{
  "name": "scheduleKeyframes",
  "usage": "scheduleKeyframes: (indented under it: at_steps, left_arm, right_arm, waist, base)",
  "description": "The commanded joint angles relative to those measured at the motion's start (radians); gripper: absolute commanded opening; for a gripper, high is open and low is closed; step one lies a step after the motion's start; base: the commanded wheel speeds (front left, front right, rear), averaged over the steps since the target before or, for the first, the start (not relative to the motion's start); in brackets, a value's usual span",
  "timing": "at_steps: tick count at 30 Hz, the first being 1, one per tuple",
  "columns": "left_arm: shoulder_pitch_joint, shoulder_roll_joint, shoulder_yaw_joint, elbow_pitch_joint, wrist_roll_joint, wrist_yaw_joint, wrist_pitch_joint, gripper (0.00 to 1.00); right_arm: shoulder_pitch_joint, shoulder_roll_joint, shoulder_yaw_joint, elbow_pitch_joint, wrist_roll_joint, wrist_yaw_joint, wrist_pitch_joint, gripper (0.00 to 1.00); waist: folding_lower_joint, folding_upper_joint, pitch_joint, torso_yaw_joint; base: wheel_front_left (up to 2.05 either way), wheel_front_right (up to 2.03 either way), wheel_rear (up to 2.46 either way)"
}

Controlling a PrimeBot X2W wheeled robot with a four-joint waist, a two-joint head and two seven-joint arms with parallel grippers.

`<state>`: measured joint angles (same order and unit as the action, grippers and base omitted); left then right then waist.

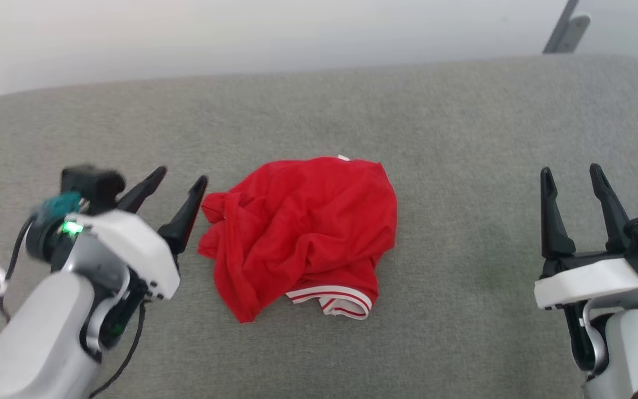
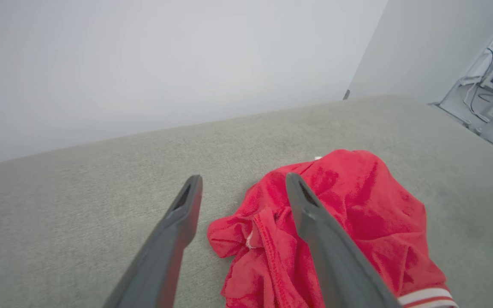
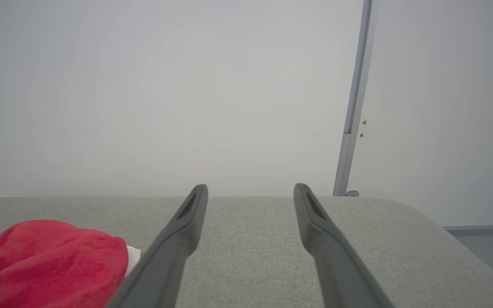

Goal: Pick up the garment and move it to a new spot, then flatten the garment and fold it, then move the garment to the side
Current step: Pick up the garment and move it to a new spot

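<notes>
The garment (image 1: pixel 302 233) lies crumpled in a red heap in the middle of the grey padded surface, with a red-and-white striped band (image 1: pixel 333 302) showing at its near edge. My left gripper (image 1: pixel 181 180) stands open just left of the heap, its fingertips close to the cloth's left edge and holding nothing. In the left wrist view the garment (image 2: pixel 357 222) lies under and right of the open gripper (image 2: pixel 243 182). My right gripper (image 1: pixel 571 174) is open far to the right, well clear of the cloth. The right wrist view has the garment (image 3: pixel 49 256) at its lower left beside that gripper (image 3: pixel 250 190).
The grey padded surface (image 1: pixel 463 138) reaches out on all sides of the heap, with a rounded far edge against a pale wall. A grey metal post (image 1: pixel 565 30) stands behind the far right corner. Cables and frames (image 2: pixel 492 92) lie on the floor off to the right.
</notes>
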<state>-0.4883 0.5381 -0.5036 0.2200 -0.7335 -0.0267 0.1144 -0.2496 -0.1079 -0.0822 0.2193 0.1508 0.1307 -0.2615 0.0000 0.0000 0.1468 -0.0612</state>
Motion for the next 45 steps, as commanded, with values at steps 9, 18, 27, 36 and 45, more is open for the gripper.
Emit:
scheduleKeyframes:
  at_steps: [9,18,27,36,45]
  left_arm:
    - [0.198,0.02,0.099,-0.027,0.003,0.065,-0.27,1.0]
    - [0.366,0.027,0.199,-0.033,-0.022,0.069,-0.372,1.0]
    - [0.513,-0.023,0.366,-0.061,0.007,0.039,-0.381,1.0]
    - [0.568,-0.08,0.478,-0.073,0.058,-0.032,-0.381,1.0]
    - [0.574,-0.125,0.519,-0.059,0.099,-0.078,-0.381,1.0]
  right_arm:
    - [0.053,-0.028,0.003,0.026,0.011,0.0,-0.005,1.0]
    - [0.084,-0.035,0.001,0.027,0.012,0.0,-0.005,1.0]
    - [0.11,-0.033,-0.007,0.014,0.015,0.0,-0.005,1.0]
    - [0.119,-0.017,-0.016,0.001,0.013,0.0,-0.005,1.0]
    - [0.134,-0.006,-0.012,0.001,0.02,0.0,-0.005,1.0]
  waist:
    - [0.0,0.0,-0.098,0.045]
    - [0.0,0.0,-0.134,0.05]
    - [0.0,0.0,-0.145,0.059]
    - [0.0,0.0,-0.145,0.069]
    - [0.0,0.0,-0.154,0.077]
  base:
    - [0.0,0.0,0.0]
    - [0.0,0.0,0.0]
    - [0.0,0.0,0.0]
    - [0.0,0.0,0.0]
    - [0.0,0.0,0.0]
